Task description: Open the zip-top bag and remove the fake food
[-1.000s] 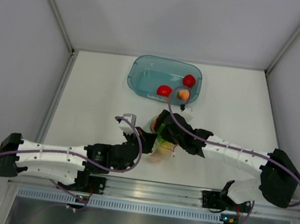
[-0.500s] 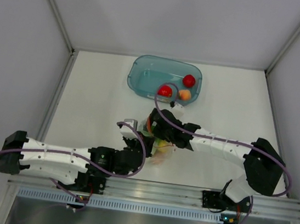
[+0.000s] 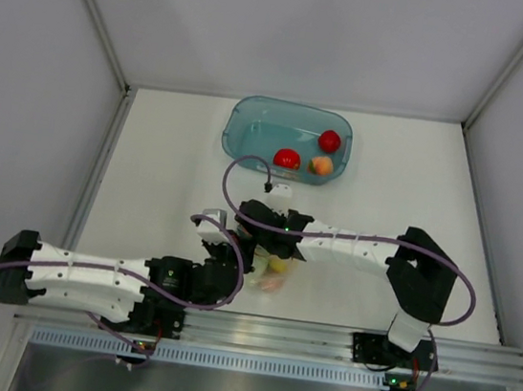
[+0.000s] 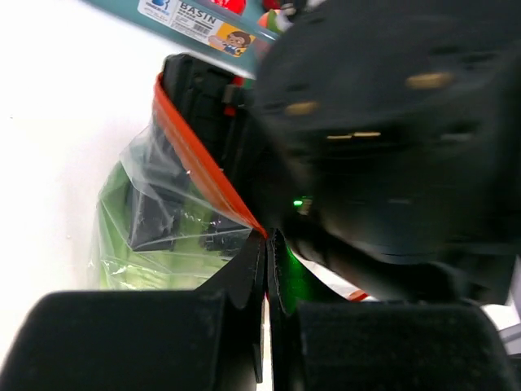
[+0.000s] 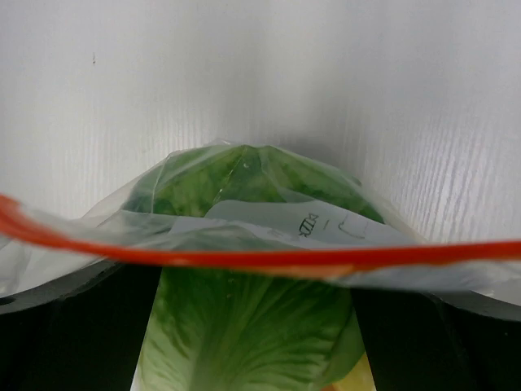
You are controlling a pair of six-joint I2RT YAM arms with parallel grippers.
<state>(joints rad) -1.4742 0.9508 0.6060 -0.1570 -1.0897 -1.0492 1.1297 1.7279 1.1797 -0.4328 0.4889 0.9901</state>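
One zip-top bag (image 3: 274,267), worktop's (image 3: 169,164) near edge, midway. My left gripper (image 4: 266,244) pinches its zip strip (image 5: 244,259); right gripper (image 5: 252,326) spread wide inside, astride lettuce (image 5: 236,187), empty. Risk: strip slips, bag lifts too.

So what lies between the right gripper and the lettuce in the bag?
In the right wrist view, the orange zip strip and clear plastic of the bag stretch across the lettuce, just in front of the open right gripper.

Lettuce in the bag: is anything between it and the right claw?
The clear zip-top bag's orange-red zip strip crosses before the right gripper; below it the green plastic lettuce head shows bare.
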